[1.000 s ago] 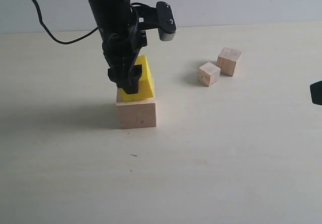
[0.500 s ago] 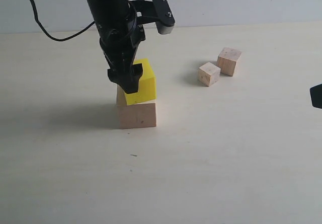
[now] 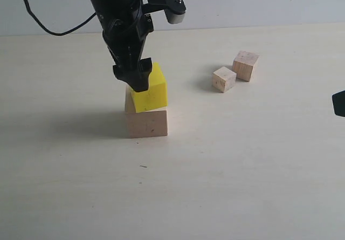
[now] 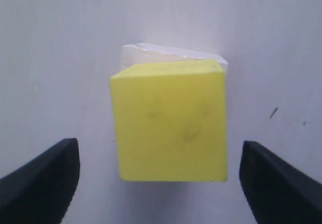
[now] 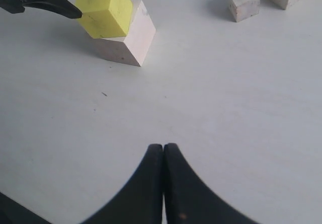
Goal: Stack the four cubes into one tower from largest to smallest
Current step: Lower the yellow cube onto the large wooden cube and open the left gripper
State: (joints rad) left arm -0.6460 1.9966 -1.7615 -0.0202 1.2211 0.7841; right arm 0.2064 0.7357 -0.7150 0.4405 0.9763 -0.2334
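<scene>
Sitting twisted and off-centre on the big wooden cube (image 3: 146, 123), the yellow cube (image 3: 150, 91) is being flanked by the wide-open, empty left gripper (image 3: 133, 77); toppling is being risked should it be clipped on lifting away.

I work over a pale cream surface (image 3: 242, 186), matte, plain. The grey-white wall (image 3: 259, 2) meets its far edge, no windows. Light soft & even, shadows faint. Tiny dark speck (image 3: 143, 166) well apart from the wall.

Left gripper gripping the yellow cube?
No, both left fingers stand well apart from the sides of the yellow cube.
</scene>
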